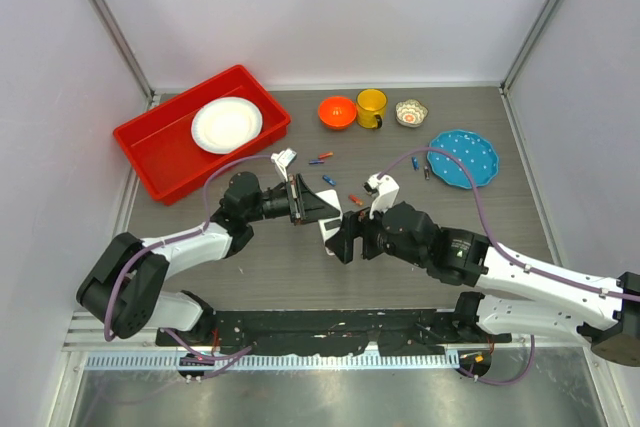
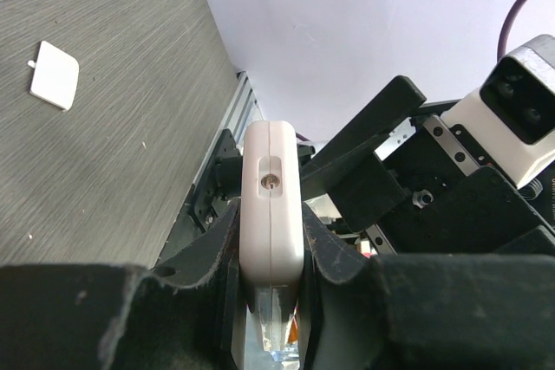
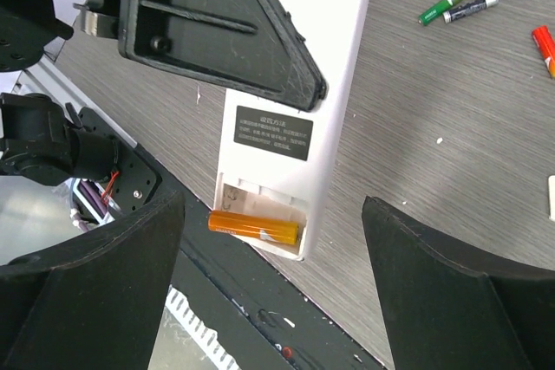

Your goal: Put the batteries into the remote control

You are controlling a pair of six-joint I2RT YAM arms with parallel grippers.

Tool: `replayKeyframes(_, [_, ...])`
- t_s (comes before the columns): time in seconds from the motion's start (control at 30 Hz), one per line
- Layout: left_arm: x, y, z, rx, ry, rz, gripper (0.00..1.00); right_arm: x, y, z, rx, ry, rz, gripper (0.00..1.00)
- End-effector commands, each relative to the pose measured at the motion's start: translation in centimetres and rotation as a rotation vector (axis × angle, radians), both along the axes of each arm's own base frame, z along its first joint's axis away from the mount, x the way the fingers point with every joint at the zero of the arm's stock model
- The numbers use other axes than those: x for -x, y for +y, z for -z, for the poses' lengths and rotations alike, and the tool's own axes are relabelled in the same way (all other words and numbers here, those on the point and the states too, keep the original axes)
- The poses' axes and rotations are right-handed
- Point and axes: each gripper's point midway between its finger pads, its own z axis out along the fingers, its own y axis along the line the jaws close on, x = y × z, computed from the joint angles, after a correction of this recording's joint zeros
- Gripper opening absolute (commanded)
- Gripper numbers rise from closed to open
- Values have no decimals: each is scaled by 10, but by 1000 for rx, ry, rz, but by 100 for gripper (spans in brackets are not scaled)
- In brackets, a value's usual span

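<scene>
Near the middle of the bench (image 1: 270,272), the left fingers (image 3: 217,23) are clamped on the remote control (image 3: 260,175), one black finger on each broad side. The left wrist view shows the handset edge-on, squeezed between them. Its plain white back faces the right wrist camera, with a dark printed label partway along it. Its battery compartment is uncovered at the end that points toward the bench's near edge.

An orange battery (image 3: 254,226) lies crosswise in that open compartment, close to its outer lip. Whether it is fully seated cannot be told.

The right fingers (image 3: 87,301) stand wide apart, one to each side of the remote's open end. They grip nothing and are clear of the handset.

Loose batteries (image 3: 442,5) are scattered on the grey surface beyond the remote: a green one beside a dark one, a blue one farther off, and a red one toward the right. From above they show as small coloured specks just behind the two arms. A small white cover (image 2: 54,74) lies flat on the bench, apart from the left arm.

Along the back of the bench sits a red tray (image 1: 160,162) with a white plate (image 1: 227,124) in it. To its right come an orange bowl (image 1: 338,111), a yellow mug (image 1: 371,107) and a small patterned bowl (image 1: 411,112). A blue plate (image 1: 463,158) lies nearer the right arm.
</scene>
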Motion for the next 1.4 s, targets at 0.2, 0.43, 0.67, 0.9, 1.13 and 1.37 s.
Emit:
replayKeyframes(0.2, [1, -2, -35, 74, -97, 16, 0, -4, 4, -6, -61, 1, 9, 84])
replayKeyframes(0.43, [2, -2, -35, 75, -97, 20, 0, -4, 3, -2, -55, 8, 7, 81])
replayKeyframes(0.67, [1, -2, -34, 74, -97, 16, 0, -3, 5, -2, -55, 13, -5, 81])
replayKeyframes(0.9, [1, -2, -35, 75, -99, 17, 0, -1, 6, 2, -45, 19, -16, 81])
replayKeyframes(1.13, [1, -2, -35, 75, -102, 16, 0, -1, 5, 5, -34, 19, -17, 77])
replayKeyframes(1.37, [2, -2, -37, 79, -105, 17, 0, -1, 6, 9, -22, 26, -22, 75])
